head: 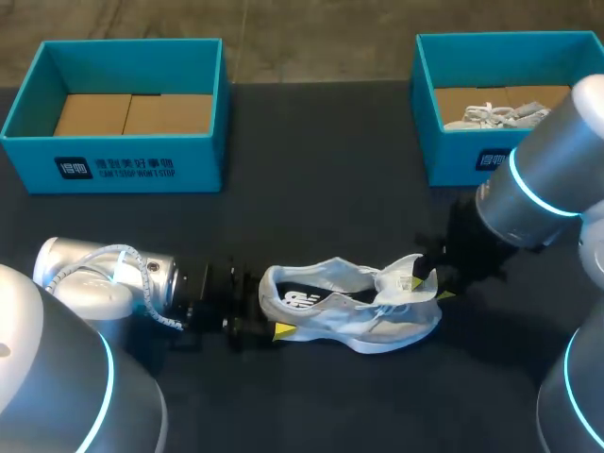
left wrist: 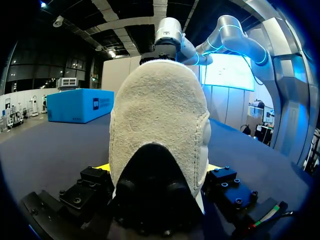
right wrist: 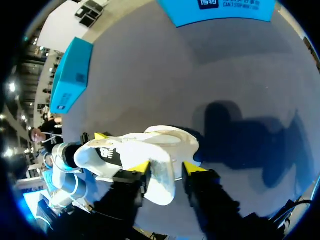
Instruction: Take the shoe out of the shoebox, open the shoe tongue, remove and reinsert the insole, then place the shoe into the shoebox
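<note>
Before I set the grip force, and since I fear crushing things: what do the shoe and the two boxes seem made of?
Shoe: probably soft textile; its heel shows a matte, fuzzy nap like suede or terry. Left box and right box: likely cardboard, with matte teal walls, straight thin edges and a bare brown board floor.

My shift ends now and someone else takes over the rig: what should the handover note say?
Left hand: shut on the heel of the shoe.
Right hand: around the raised tongue; grip unclear.
Shoe: on the table, between the two hands.
Left shoebox: empty. Right shoebox: holds a second shoe.
Done: shoe out of the box, tongue lifted.
Left: pull and refit the insole (none lies loose in view), then box the shoe.
</note>
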